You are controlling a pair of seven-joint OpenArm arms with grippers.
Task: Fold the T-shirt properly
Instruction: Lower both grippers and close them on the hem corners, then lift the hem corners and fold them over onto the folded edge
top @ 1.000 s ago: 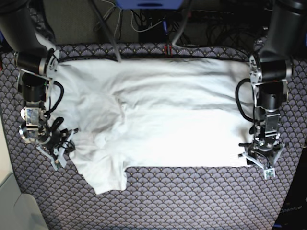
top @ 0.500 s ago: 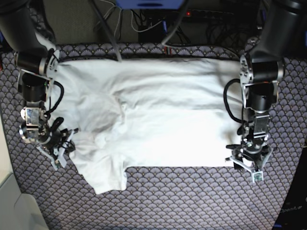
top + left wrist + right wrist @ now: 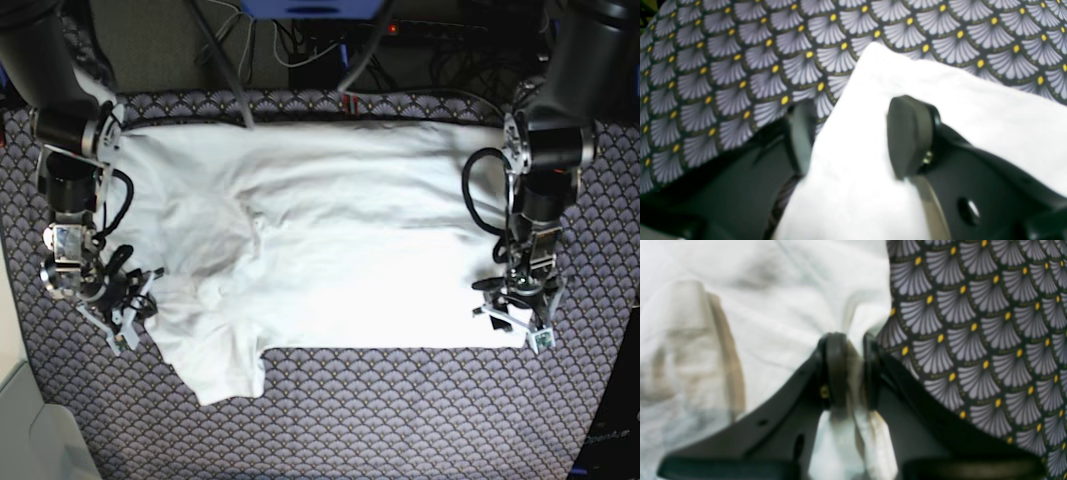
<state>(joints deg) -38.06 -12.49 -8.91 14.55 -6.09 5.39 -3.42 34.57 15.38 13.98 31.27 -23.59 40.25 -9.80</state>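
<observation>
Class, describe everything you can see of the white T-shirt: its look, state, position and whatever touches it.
The T-shirt is plain white, soft-looking cloth with no print, lying spread and wrinkled across the scale-patterned surface, one short sleeve hanging toward the near edge. The right hand pinches a bunched fold at one side edge. At the opposite bottom corner, the left hand straddles the cloth, its fingers apart.

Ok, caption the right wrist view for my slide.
Right gripper pinching the white T-shirt edge beside the fan-patterned cloth.
</observation>
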